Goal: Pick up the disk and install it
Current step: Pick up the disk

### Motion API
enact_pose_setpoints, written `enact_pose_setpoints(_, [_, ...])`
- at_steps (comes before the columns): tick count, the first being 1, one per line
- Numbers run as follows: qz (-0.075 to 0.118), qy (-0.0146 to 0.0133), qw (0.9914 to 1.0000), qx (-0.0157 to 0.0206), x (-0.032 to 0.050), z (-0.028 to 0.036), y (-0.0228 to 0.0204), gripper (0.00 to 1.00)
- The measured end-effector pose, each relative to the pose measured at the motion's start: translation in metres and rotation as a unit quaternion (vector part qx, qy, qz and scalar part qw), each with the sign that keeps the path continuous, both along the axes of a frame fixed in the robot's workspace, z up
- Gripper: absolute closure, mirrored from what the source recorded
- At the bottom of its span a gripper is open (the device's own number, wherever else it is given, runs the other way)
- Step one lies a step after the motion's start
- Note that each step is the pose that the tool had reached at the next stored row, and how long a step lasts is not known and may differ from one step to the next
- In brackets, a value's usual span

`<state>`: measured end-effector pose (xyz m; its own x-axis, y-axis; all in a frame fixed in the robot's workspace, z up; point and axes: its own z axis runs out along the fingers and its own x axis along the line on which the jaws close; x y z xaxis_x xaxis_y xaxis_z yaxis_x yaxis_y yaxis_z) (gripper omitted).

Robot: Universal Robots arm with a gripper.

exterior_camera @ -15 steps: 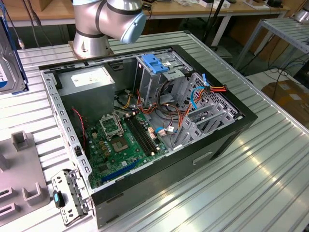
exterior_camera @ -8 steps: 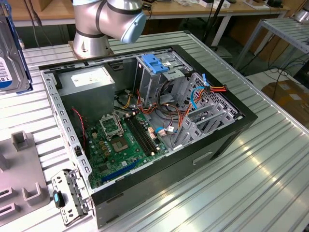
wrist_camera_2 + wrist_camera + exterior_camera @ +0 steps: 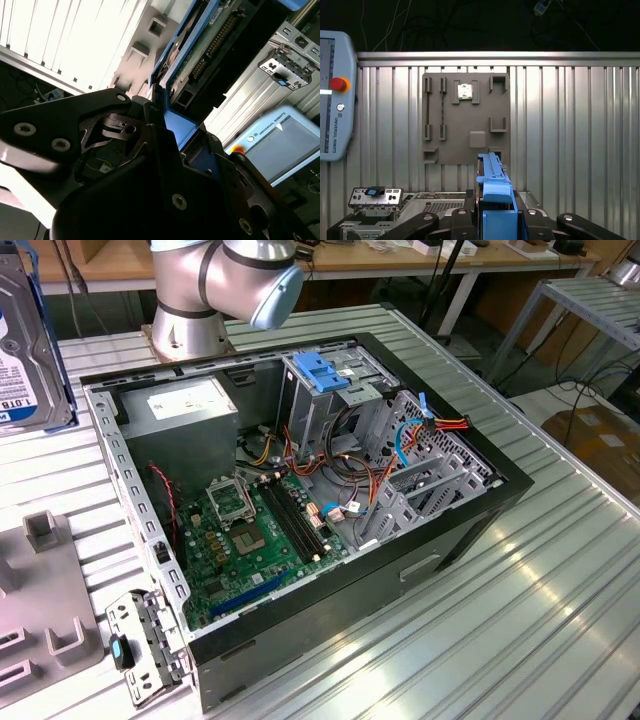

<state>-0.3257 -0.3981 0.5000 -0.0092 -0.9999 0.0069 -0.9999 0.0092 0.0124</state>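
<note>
Blue-railed disk (image 3: 492,172) edge-up in the gripper (image 3: 495,207) — fingers (image 3: 471,204) narrow, clamped on its sides

Silver-grey arm (image 3: 190,300), pale blue joint cap (image 3: 276,295); black jaws (silver screws (image 3: 179,201)).

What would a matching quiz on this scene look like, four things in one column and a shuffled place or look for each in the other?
Things:
1 the disk
2 power supply
3 drive cage
4 motherboard

Descriptions:
A metal frame with a blue plastic top, standing inside the case
B lies flat on the case floor
C held in the gripper, outside the case
D grey box with a white sticker

Pairs: 1-C, 2-D, 3-A, 4-B
</note>
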Motion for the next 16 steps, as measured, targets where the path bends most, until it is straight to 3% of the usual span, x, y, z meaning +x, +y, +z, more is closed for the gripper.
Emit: enact_pose_setpoints(16, [0.0, 0.0, 1.0, 0.0, 0.0195, -0.002, -0.0006, 0.63])
